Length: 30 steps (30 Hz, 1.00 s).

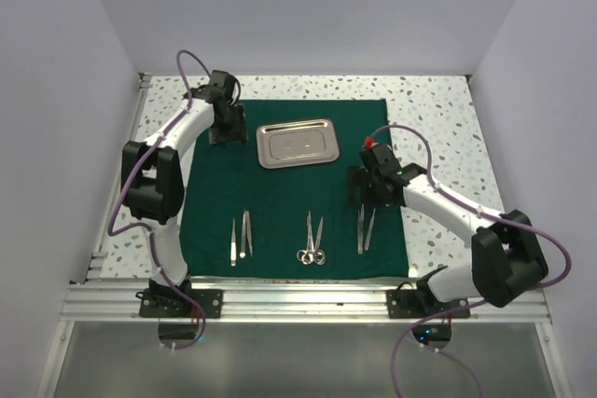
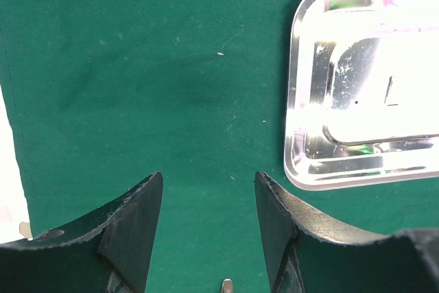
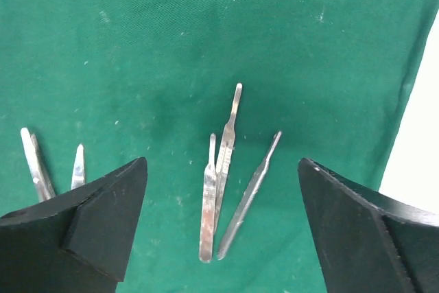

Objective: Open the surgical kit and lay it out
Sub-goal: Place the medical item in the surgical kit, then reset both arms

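Two end effectors, left and right, wide over green cloth, table perhaps terrazzo.

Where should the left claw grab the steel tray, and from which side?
I'd pinch the raised rim of the steel tray on its short edge nearest the left claw, coming straight down, one finger inside and one outside. It lies flat on the green cloth, so only the upturned lip offers a hold.
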Each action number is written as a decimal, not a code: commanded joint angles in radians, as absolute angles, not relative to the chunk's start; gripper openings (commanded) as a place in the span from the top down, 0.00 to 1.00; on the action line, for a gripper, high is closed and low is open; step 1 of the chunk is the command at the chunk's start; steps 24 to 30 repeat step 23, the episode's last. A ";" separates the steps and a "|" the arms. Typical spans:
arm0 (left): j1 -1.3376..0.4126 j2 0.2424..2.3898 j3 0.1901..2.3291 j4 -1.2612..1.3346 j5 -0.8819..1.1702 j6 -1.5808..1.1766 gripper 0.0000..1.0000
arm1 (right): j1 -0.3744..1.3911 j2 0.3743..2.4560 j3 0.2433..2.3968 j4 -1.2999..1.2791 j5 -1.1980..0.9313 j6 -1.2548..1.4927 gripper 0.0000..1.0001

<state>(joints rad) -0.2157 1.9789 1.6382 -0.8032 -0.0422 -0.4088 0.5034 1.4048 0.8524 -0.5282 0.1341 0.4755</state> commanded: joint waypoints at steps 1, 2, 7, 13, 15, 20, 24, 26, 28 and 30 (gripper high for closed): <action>-0.206 1.925 1.652 -0.813 -0.055 -0.416 0.39 | 0.508 1.315 0.914 -0.564 0.127 0.453 0.02; -0.206 1.919 1.645 -0.811 -0.055 -0.416 0.39 | 0.506 1.302 0.931 -0.581 0.132 0.449 0.02; -0.206 1.872 1.603 -0.796 -0.049 -0.420 0.39 | 0.506 1.212 1.089 -0.704 0.196 0.442 0.02; -0.206 1.792 1.508 -0.746 -0.009 -0.440 0.39 | 0.508 1.198 1.287 -0.811 0.233 0.431 0.02; -0.209 1.763 1.479 -0.726 -0.005 -0.440 0.40 | 0.506 1.177 1.330 -0.796 0.229 0.414 0.02; -0.210 1.685 1.421 -0.707 -0.034 -0.428 0.40 | 0.505 1.146 1.382 -0.747 0.153 0.365 0.02; -0.209 1.632 1.385 -0.695 -0.074 -0.410 0.40 | 0.506 1.198 1.443 -0.814 0.199 0.396 0.02; -0.209 1.632 1.385 -0.695 -0.074 -0.410 0.40 | 0.506 1.198 1.443 -0.814 0.199 0.396 0.02; -0.209 1.632 1.385 -0.695 -0.074 -0.410 0.40 | 0.506 1.198 1.443 -0.814 0.199 0.396 0.02; -0.209 1.632 1.385 -0.695 -0.074 -0.410 0.40 | 0.506 1.198 1.443 -0.814 0.199 0.396 0.02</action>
